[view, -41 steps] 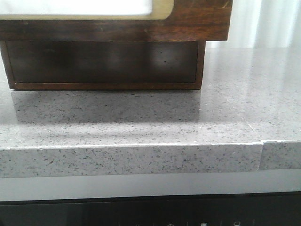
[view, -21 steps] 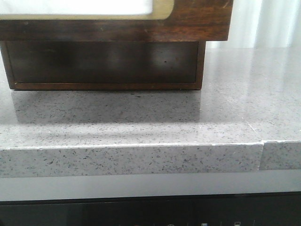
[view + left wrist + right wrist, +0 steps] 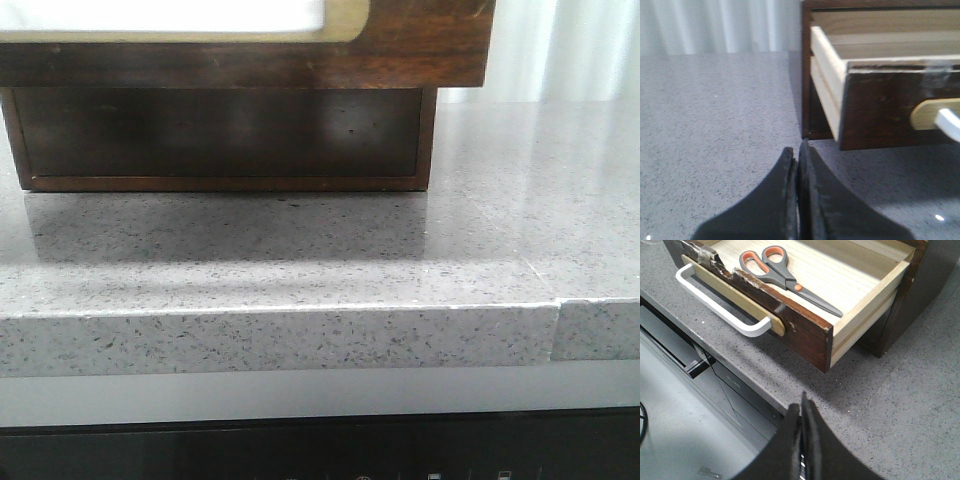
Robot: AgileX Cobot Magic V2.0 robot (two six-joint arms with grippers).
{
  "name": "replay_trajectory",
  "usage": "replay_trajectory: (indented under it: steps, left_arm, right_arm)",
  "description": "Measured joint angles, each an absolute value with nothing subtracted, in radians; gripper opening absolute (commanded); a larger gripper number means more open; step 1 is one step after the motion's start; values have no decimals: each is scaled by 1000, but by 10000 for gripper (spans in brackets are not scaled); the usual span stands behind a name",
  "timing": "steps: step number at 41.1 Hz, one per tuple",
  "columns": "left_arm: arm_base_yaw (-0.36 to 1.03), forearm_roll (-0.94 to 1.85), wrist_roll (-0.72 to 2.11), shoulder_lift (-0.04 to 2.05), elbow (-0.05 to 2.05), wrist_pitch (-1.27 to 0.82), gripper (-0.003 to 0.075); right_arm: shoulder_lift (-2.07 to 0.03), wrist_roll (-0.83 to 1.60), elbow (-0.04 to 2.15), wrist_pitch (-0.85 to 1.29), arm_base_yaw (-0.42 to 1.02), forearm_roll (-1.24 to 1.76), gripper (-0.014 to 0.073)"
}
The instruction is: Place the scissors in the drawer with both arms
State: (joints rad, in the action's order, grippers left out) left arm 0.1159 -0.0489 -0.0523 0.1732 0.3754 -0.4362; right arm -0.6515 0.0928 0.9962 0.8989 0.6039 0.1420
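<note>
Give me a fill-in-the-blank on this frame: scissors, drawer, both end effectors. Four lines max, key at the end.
1. The small grey-handled scissors with orange-lined loops lie inside the ____ reddish-brown wooden drawer.
2. The scissors rest flat on the drawer's pale ____ floor.
3. The white handle sits on the drawer's ____.
4. The left end effector and right end effector both have their fingers ____, holding nothing.

Missing words: open; wooden; front; shut
</note>
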Motion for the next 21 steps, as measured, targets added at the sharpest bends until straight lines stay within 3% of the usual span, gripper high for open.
replay_trajectory:
  steps: [9,21]
  left_arm:
    - [12,-9,-52,48,151,-259,-20]
    - [-1,0,-52,-2,-4,-79,-20]
  right_arm:
    - [-651,93,996,899,604,142,-69]
    - [-651,93,996,899,604,142,-69]
